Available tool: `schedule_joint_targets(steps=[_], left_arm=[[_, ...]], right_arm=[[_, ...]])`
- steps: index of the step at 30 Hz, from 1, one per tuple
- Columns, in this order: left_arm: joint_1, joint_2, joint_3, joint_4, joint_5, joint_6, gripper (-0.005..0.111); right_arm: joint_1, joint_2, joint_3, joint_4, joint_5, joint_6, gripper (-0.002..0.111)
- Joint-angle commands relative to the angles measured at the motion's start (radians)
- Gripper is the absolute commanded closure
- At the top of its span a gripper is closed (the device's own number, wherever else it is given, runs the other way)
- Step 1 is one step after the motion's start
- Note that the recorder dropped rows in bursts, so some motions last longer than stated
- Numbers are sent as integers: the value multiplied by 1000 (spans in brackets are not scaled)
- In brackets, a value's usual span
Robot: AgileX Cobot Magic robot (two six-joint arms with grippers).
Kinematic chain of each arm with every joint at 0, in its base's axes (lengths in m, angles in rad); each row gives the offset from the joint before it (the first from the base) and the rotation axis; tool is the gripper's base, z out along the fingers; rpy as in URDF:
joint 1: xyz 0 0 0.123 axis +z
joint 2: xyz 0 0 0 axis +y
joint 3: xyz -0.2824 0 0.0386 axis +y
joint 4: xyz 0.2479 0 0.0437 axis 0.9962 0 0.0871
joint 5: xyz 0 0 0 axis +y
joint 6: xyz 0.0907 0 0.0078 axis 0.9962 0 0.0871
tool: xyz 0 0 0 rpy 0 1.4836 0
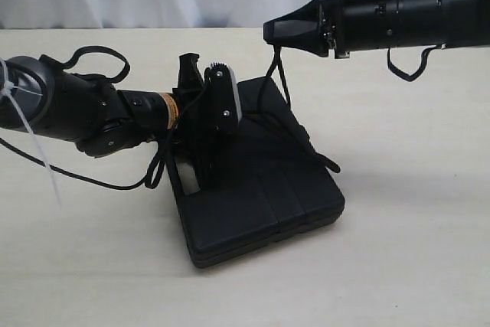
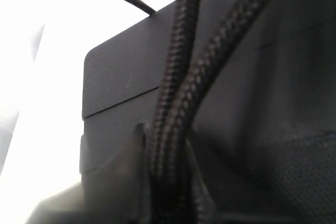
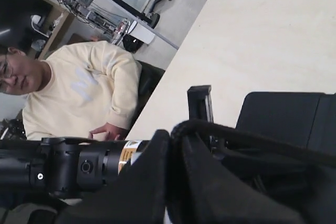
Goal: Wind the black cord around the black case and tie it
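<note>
The black case [image 1: 260,189] lies flat in the middle of the table. My left gripper [image 1: 200,160] reaches down onto its left end by the handle cutout, shut on two strands of the black cord [image 2: 181,77] that lie against the case [image 2: 121,72]. My right gripper [image 1: 269,32] hovers above the case's far edge, shut on the cord [image 1: 280,74]. From there the cord hangs down and crosses the lid to a loose end [image 1: 329,165] at the right side. In the right wrist view the cord [image 3: 252,140] bends over the closed fingertips [image 3: 157,150].
The pale table [image 1: 413,250] surrounds the case. The left arm's own thin cable [image 1: 92,181] trails over the table on the left. A seated person in a cream sweater [image 3: 79,93] is beyond the table edge, behind the left arm [image 3: 79,167].
</note>
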Motion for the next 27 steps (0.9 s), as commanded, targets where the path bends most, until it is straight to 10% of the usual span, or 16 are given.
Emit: schedule_joint_targets(steps=[1, 13, 21, 27], left_arm=[[-8, -2, -5, -11, -34, -34, 107], [-8, -2, -5, -85, -38, -39, 107], [-8, -2, -5, -85, -117, -91, 107], [-8, -2, -5, -85, -190, -213, 107]], right_arm=[[4, -17, -1, -83, 39, -7, 104], [4, -17, -1, -514, -161, 125, 104], [4, -22, -1, -336, -117, 65, 102], [4, -18, -1, -425, -198, 123, 63]])
